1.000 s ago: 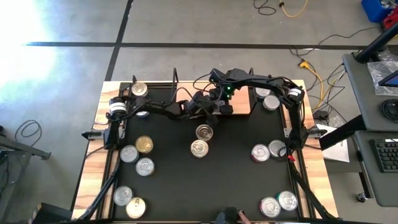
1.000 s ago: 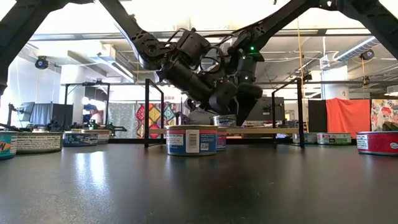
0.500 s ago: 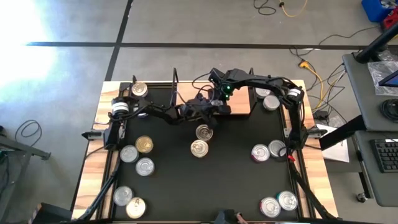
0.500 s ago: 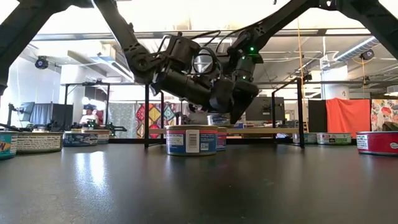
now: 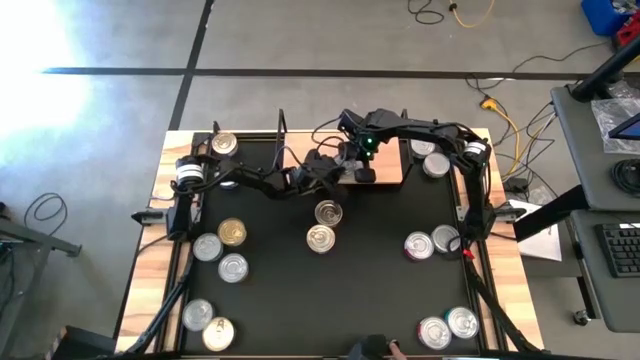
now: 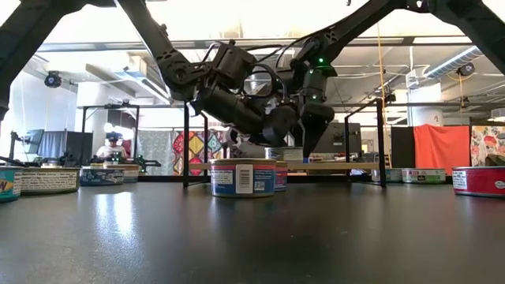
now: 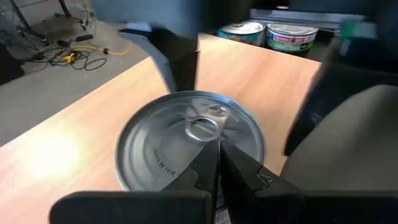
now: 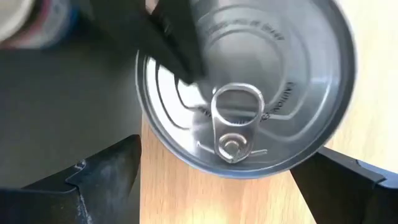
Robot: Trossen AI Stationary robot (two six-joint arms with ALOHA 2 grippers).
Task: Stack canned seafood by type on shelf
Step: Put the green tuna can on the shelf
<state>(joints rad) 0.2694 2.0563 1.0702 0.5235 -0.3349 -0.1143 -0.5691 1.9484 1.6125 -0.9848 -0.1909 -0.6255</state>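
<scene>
A silver-lidded can [image 7: 189, 143] stands on the light-wood shelf [image 5: 388, 172] at the table's far middle. My left gripper [image 7: 216, 152] is shut, reaching slantwise down over the lid. My right gripper [image 8: 227, 168] hangs above the same can [image 8: 249, 87], pointing down and open, one finger [image 8: 106, 174] on each side of the rim. In the high view both grippers hide this can. In the low view it shows under them as a can [image 6: 282, 152] on the shelf board [image 6: 331, 166]. My left gripper lays its shut fingertips [image 7: 211, 158] on the can's lid, beside the pull tab [image 7: 202, 127]. It comes slanting down from the table's left. The can stands upright with its base on the shelf. My right gripper's fingers stand close by the rim; whether they touch it, I cannot tell.
Two cans [image 5: 328, 212] [image 5: 321, 238] sit mid-table in front of the shelf. Several more lie at the left [image 5: 232, 232], near left [image 5: 198, 314], right [image 5: 419, 244], near right [image 5: 434, 332] and far right [image 5: 436, 164]. Two cans sit far left. Black wire posts [image 6: 187, 142] [image 6: 381, 142] flank the shelf.
My left gripper, shut throughout, has sunk toward the can on the shelf and tipped from steeply downward to nearer level. The can has stayed in place on the board.
</scene>
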